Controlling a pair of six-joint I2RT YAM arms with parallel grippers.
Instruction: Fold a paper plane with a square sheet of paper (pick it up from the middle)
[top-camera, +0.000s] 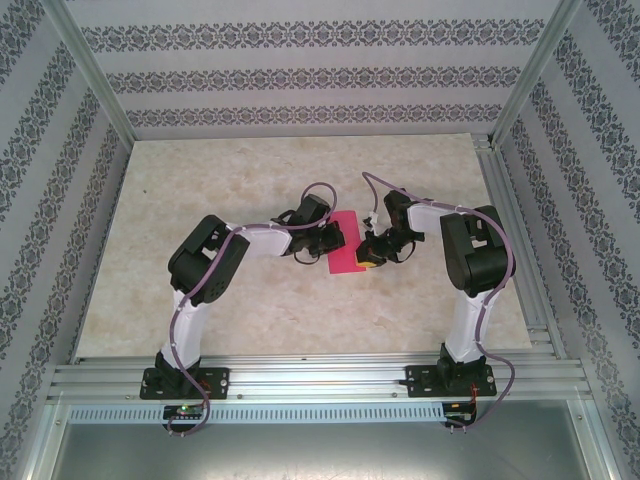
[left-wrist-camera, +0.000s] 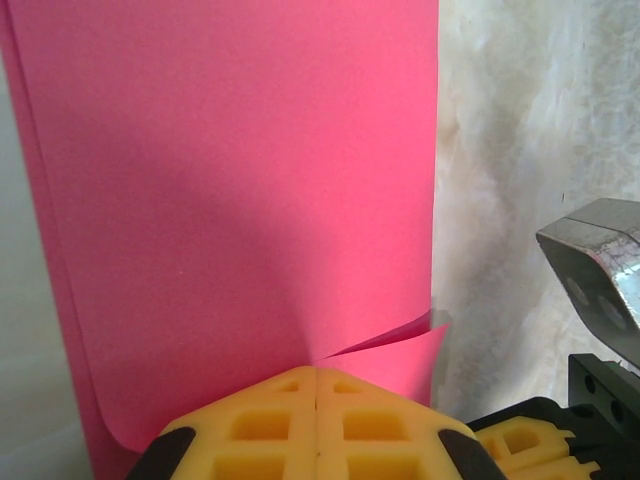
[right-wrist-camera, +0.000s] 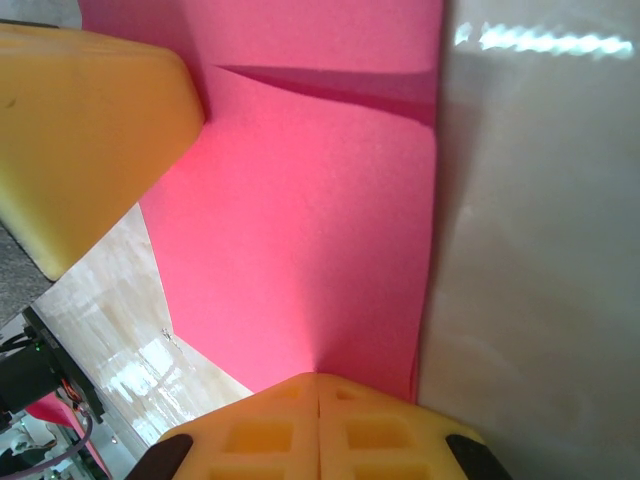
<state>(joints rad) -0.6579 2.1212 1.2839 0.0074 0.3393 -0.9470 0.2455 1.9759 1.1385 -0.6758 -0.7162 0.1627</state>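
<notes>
sheet of paper (top-camera: 348, 238), long axis near-to-far

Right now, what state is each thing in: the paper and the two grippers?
sheet of paper: a narrow rectangle, apparently folded in half, pinched by both grippers, puckered beside the left pinch.
left gripper: shut, fingers together at the sheet's middle.
right gripper: shut, fingers together on the sheet's edge.
</notes>
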